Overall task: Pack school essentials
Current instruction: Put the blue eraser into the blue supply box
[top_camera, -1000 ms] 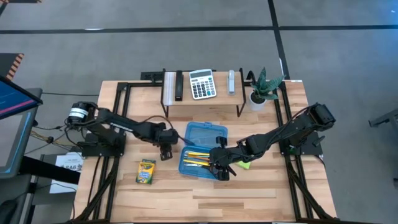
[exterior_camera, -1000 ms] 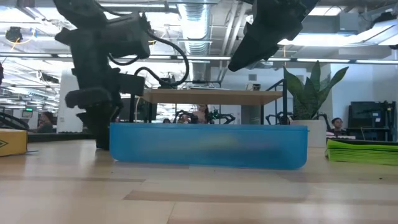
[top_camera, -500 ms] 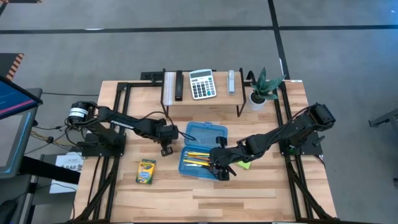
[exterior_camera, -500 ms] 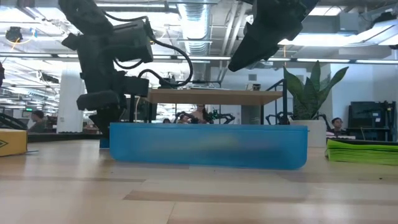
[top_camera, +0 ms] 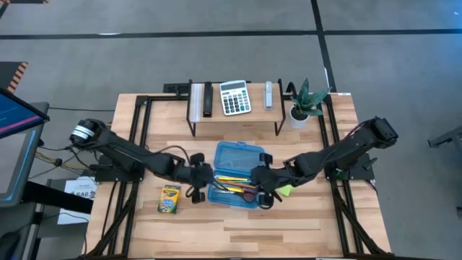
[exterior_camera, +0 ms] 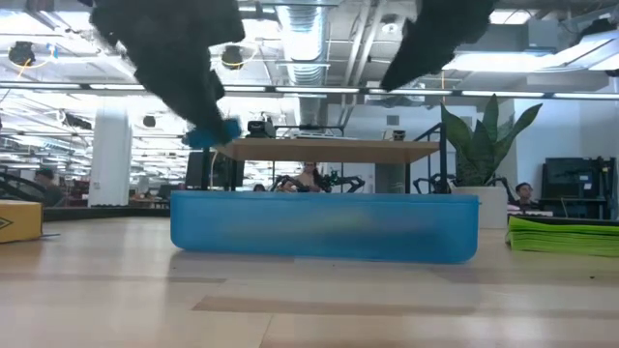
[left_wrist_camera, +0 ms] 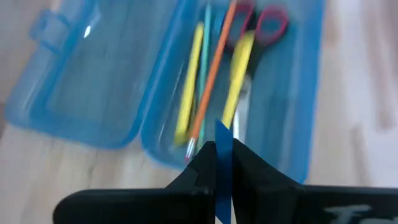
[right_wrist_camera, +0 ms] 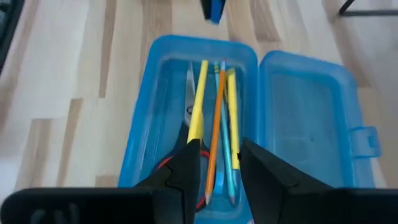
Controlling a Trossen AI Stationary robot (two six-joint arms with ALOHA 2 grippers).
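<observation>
An open blue pencil case (top_camera: 234,175) lies mid-table with its lid (top_camera: 238,153) folded back toward the far edge. In it lie yellow and orange pencils (left_wrist_camera: 211,68) and red-handled scissors (left_wrist_camera: 264,22). My left gripper (top_camera: 199,176) hangs just left of the case, shut on a small blue eraser (exterior_camera: 215,133). My right gripper (right_wrist_camera: 217,158) is open above the case's right end and touches nothing. The crayon box (top_camera: 170,198) lies flat left of the case. The lime-green sticky-note pad (top_camera: 283,190) lies right of it. My left gripper pinches the blue eraser (left_wrist_camera: 222,132) between its two fingers, with the eraser's thin edge sticking out past the fingertips. The fingers slant down from the table's left. The eraser is lifted clear of the table, above the height of the case's rim.
A low shelf at the far edge carries a calculator (top_camera: 234,97) and small dark and grey items. A potted plant (top_camera: 303,102) stands right of it. Black frame rails run along the table's left and right sides. Bare wood lies near the front edge.
My left gripper has risen from the table beside the case's left end, carrying the blue eraser up clear of the table, and has moved toward the case and the near edge. My right gripper has drawn back a little toward the table's right and upward.
</observation>
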